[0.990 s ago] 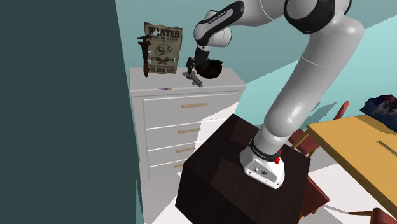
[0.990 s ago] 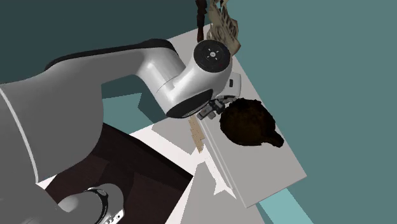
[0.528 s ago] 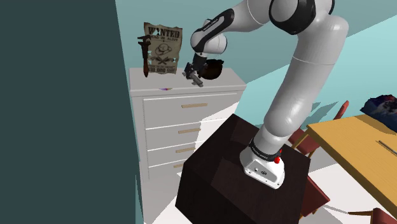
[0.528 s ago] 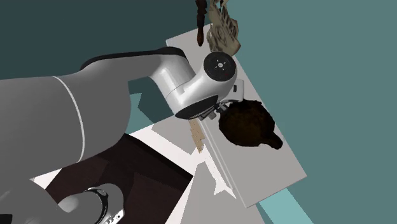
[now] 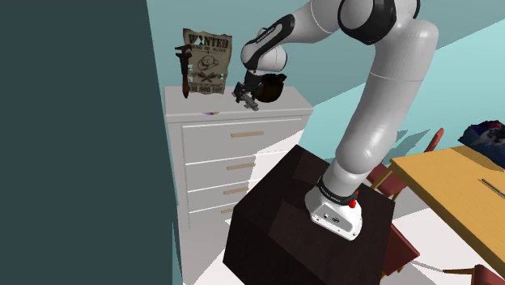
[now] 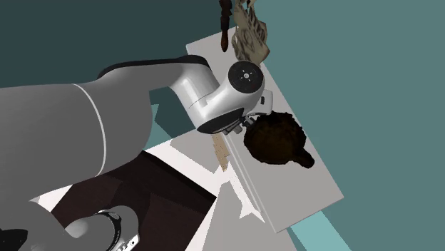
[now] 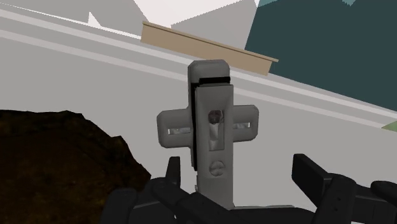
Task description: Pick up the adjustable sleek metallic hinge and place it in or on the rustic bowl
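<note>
Now: black claw [image 7: 240, 170] open above grey cross-shaped hinge [image 7: 210, 127], lying near front edge of white dresser [image 5: 295, 104], just beside dark brown rough bowl [image 7: 57, 159]. Advised: grip hinge, carry over bowl rim, centre, lower, then release.

The dresser [image 6: 299, 192] top lies bare past the bowl [image 6: 274, 139] toward the second exterior view's lower right, but along the front edge the hinge lies in the strip where the end effector [image 5: 245, 95] hangs just beside the bowl's rim. At the back a wrench [image 5: 184, 71] and a poster [image 5: 207, 58] stand against the wall and close off that side. A dark wall [image 5: 73, 121] bounds the dresser on the shoulder view's left.
</note>
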You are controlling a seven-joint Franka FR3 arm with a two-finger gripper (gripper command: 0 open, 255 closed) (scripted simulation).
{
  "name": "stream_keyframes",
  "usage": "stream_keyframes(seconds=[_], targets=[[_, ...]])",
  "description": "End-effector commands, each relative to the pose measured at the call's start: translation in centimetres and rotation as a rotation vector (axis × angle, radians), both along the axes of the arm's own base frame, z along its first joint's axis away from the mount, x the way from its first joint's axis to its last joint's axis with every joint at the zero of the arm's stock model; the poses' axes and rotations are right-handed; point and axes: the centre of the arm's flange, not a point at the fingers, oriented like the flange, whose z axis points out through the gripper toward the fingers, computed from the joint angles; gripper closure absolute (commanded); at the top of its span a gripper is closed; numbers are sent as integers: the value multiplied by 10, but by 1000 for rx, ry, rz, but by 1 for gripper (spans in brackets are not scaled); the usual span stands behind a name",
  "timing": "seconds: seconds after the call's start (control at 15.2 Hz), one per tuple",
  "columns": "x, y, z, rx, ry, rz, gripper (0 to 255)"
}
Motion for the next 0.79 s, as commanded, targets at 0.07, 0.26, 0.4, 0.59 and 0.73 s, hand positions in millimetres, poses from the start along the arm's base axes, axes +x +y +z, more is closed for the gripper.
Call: stream_keyframes(seconds=[0.07,0.26,0.4,0.59,0.73], targets=[[-1,-1,-1,0,2,-3,0],[-1,-2,-1,0,2,-3,255],[-1,-1,-1,0,2,-3,255],[-1,-1,-1,0,2,-3,255],[-1,-1,-1,0,2,-3,255]])
